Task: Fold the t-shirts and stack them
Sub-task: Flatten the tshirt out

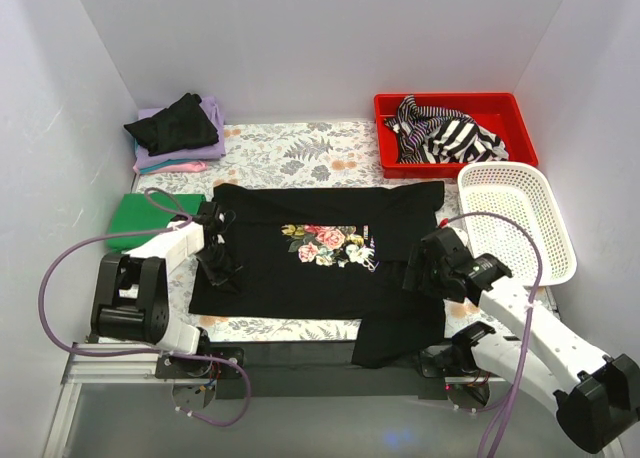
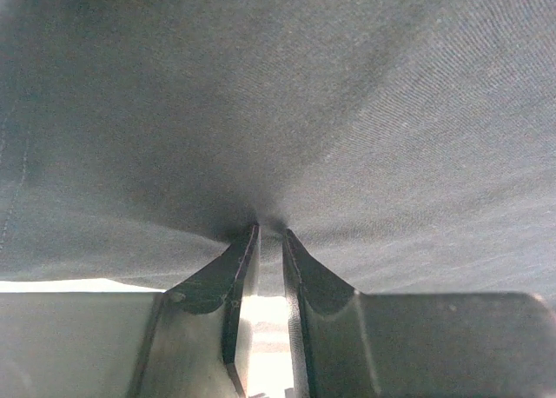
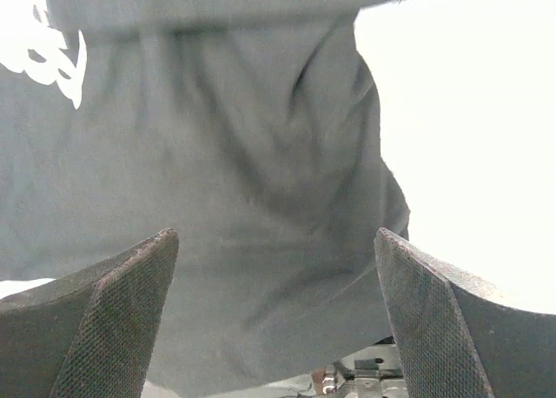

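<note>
A black t-shirt with a floral chest print [image 1: 330, 243] lies spread across the middle of the table, its lower right part hanging over the near edge. My left gripper [image 1: 218, 246] is slightly open at its left side; in the left wrist view the jaws are a little apart at the dark cloth [image 2: 269, 233]. My right gripper [image 1: 412, 275] is open over the shirt's right side, with the black cloth [image 3: 261, 224] between and below its fingers [image 3: 113, 320]. A black shirt [image 1: 172, 124] lies on lilac and pink ones at the back left. A green shirt [image 1: 145, 218] lies at the left.
A red bin [image 1: 500, 108] at the back right holds a black-and-white striped shirt [image 1: 445, 133]. A white mesh basket [image 1: 520, 218] stands at the right. The floral table covering [image 1: 300, 148] shows behind the shirt. White walls close in the sides and back.
</note>
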Motion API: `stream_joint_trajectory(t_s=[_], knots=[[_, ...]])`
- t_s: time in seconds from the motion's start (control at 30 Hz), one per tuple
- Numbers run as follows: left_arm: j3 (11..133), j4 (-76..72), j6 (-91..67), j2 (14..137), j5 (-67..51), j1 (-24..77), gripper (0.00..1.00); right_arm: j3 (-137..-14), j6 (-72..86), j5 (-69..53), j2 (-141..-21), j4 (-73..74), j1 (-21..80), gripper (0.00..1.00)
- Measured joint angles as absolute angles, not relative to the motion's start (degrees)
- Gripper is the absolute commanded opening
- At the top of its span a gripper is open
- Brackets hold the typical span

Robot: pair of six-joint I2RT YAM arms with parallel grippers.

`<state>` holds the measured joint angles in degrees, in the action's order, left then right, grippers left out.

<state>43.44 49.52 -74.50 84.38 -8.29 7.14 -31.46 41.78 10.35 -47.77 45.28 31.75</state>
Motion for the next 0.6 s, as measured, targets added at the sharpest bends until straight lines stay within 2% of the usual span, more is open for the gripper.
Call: stream_joint_trajectory(t_s=[0.3,0.6], knots=[[39.16,54.28,-78.32,76.77,-7.81,8.12,0.17,-37.93,39.81,16.38,-60.97,45.82,31.75,0.99],[53.58,57.21,-78.85,72.34,-5.50,8.12,0.16,-41.45,39.68,16.08,-53.82,48.93,31.79,0.98]])
